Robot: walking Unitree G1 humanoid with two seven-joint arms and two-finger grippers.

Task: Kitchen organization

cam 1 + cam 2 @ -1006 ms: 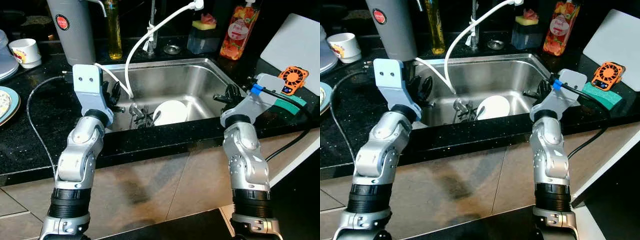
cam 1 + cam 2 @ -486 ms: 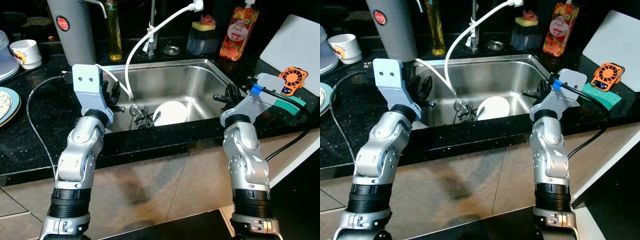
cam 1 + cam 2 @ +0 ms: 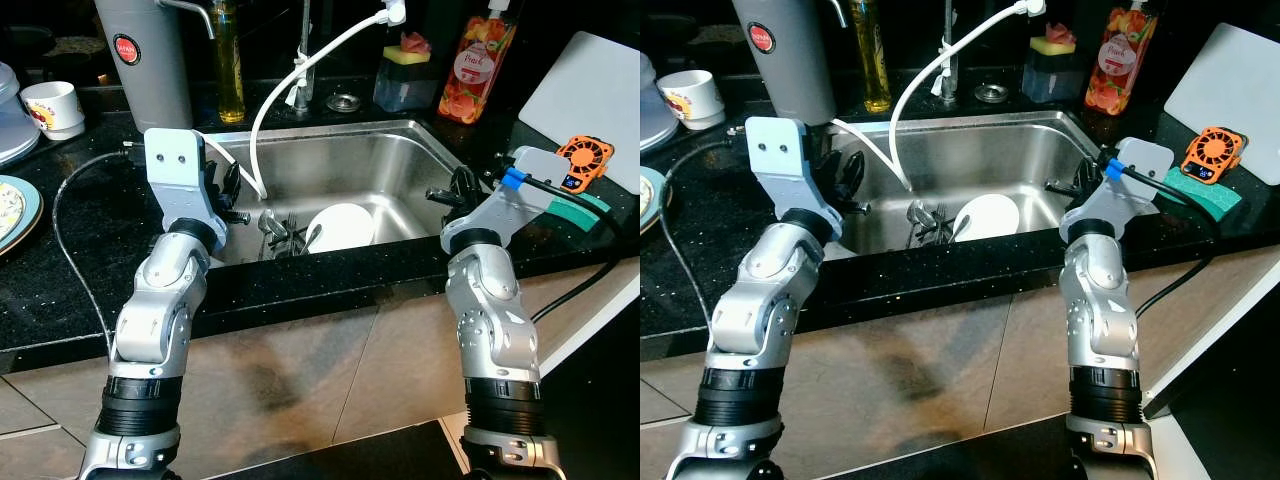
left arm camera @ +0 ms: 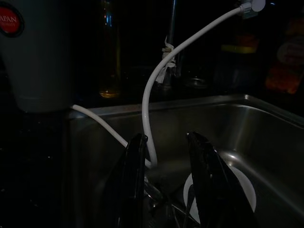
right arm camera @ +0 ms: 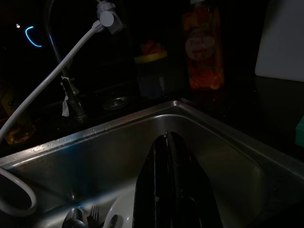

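Note:
A steel sink (image 3: 380, 165) holds a white plate (image 3: 341, 224) and a heap of forks and spoons (image 3: 283, 230). My left gripper (image 3: 229, 190) hangs over the sink's left rim, open, with a gap between its black fingers (image 4: 135, 180) and nothing in it. Over the right rim my right gripper (image 3: 452, 189) is shut and empty, its fingers (image 5: 172, 190) pressed together. A white hose (image 3: 300, 70) curves from the tap down into the basin.
Behind the sink stand a grey canister (image 3: 145, 60), an oil bottle (image 3: 229, 65), a sponge holder (image 3: 406, 70) and an orange soap bottle (image 3: 478, 60). A cup (image 3: 50, 105) and patterned plate (image 3: 12, 208) sit left. An orange fan (image 3: 585, 160), green sponge (image 3: 583, 205) and white board (image 3: 590, 90) lie right.

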